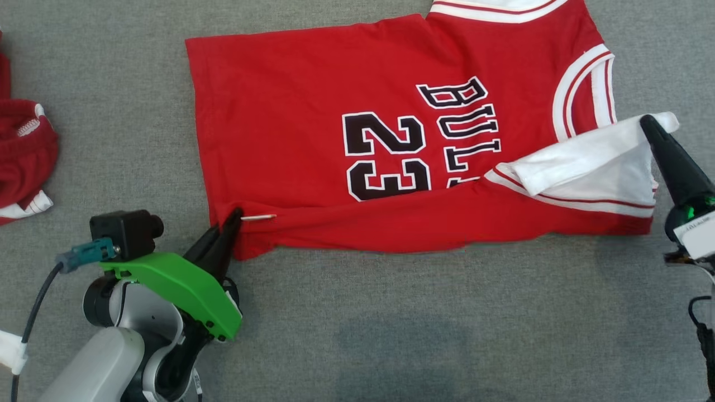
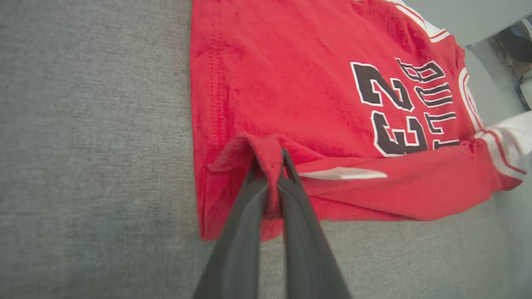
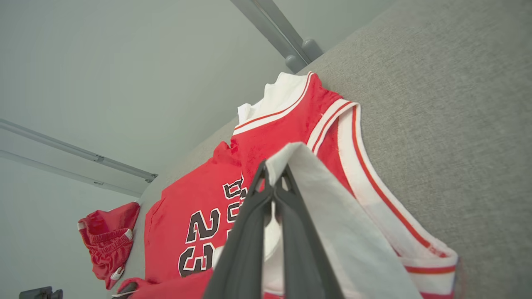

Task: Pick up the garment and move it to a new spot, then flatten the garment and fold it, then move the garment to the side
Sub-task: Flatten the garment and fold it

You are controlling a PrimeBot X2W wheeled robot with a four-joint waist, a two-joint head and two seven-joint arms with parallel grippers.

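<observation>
Here, left tool (image 1: pixel 234 215) pinching jersey (image 1: pixel 290 123) hem, right tool (image 1: pixel 649 120) pinching white flap (image 1: pixel 592 162).

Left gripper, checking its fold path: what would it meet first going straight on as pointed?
The left gripper, shut on the red basketball jersey, would probably meet more of its flat cloth first.

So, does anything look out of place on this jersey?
Nothing damaged. The near edge of the jersey is folded over the bottom of the 23, and white inside fabric is turned out where the right gripper pinches it; the left gripper pinches the hem corner.
</observation>
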